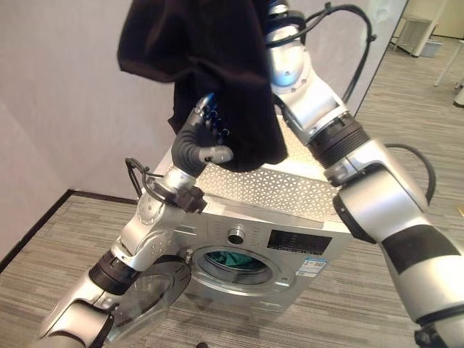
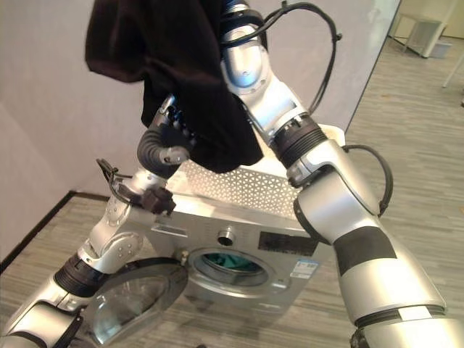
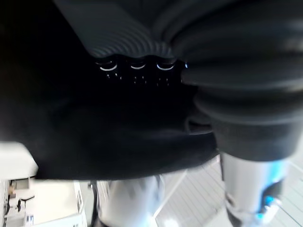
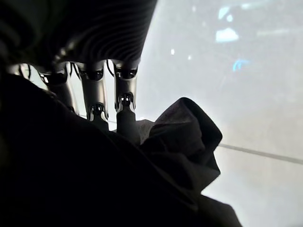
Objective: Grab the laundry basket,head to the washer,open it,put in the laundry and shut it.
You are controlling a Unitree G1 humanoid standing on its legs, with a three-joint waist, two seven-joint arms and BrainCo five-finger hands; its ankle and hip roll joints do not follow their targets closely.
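Black cloth (image 1: 210, 69) hung high above the washer (image 1: 275, 239), the right hand's (image 4: 102, 101) fingers curled into it; the left hand (image 1: 206, 138) pressed against it, grip unclear. Dropped there, it would land in the perforated basket, missing the drum. Teal laundry (image 1: 235, 259) lay inside; the door (image 1: 148, 293) stood open at the front's lower left corner.

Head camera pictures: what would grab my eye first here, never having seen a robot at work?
A big black garment held high above the washer, filling the top of the view. The right hand has its fingers curled into the cloth, while the left hand reaches into it from below. Lower down, the washer's round door hangs open, with something teal already in the drum.
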